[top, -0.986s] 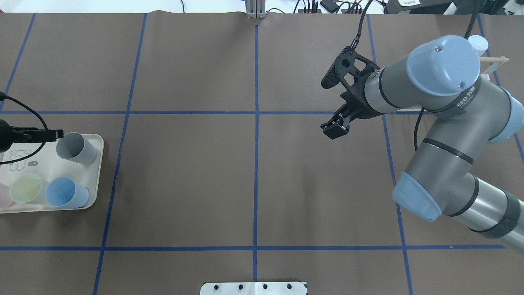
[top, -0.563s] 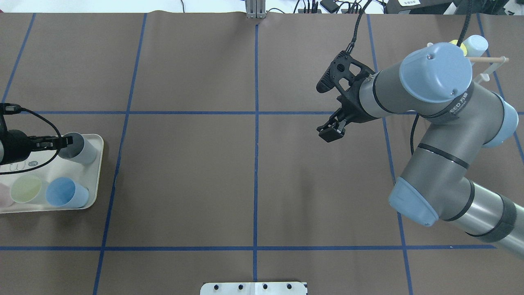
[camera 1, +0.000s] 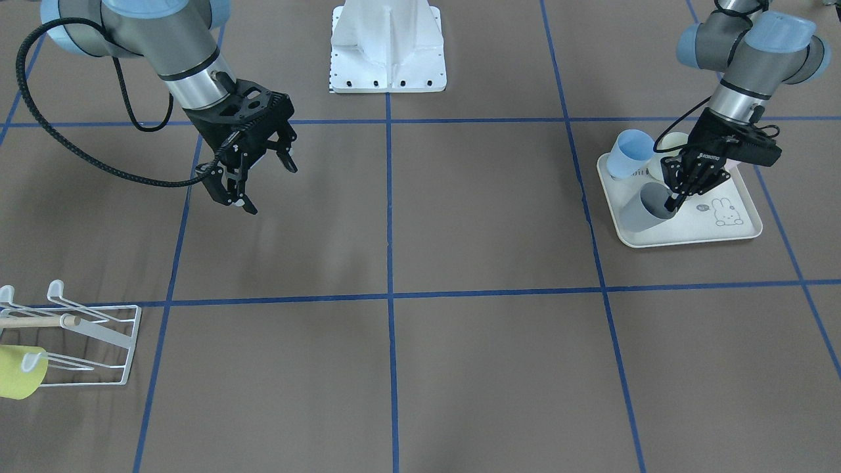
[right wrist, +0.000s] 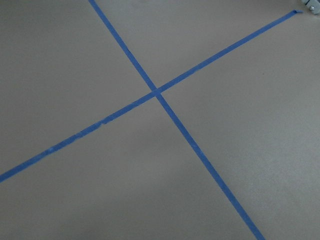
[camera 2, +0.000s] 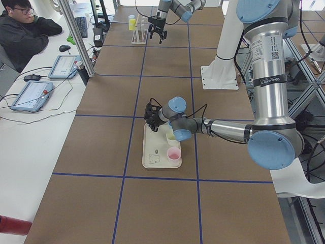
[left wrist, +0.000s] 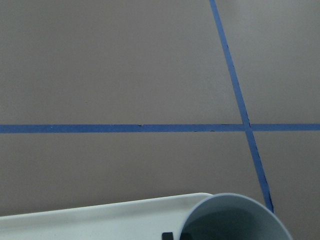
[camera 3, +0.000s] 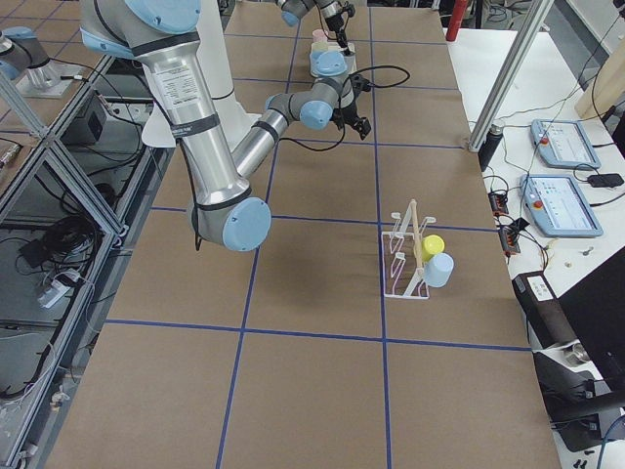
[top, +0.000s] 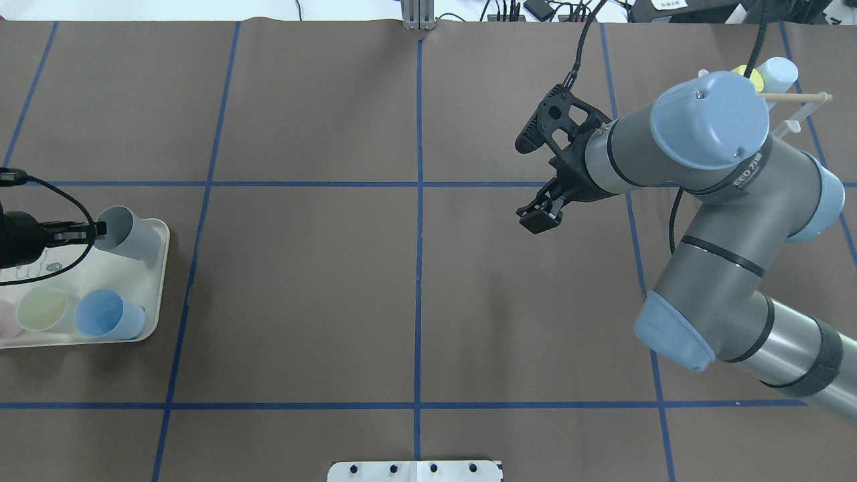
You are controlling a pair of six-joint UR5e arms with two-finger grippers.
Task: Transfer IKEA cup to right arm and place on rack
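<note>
1. I am gripping the grey cup (camera 1: 640, 211) with my left fingers (camera 1: 680, 189). They look clamped on its rim, one tip inside the mouth.
2. The cup is sitting mouth-up at the rabbit-print tray (camera 1: 696, 228), at my left end of the desk (camera 1: 499, 217).
3. My right fingers (camera 1: 231, 190) are hanging spread apart and empty, well away across the desk. The hand-over is calling for the cup to travel toward my right.
4. The white wire rack (camera 1: 98, 328) is standing beyond them, holding a yellow cup (camera 1: 20, 372).
</note>
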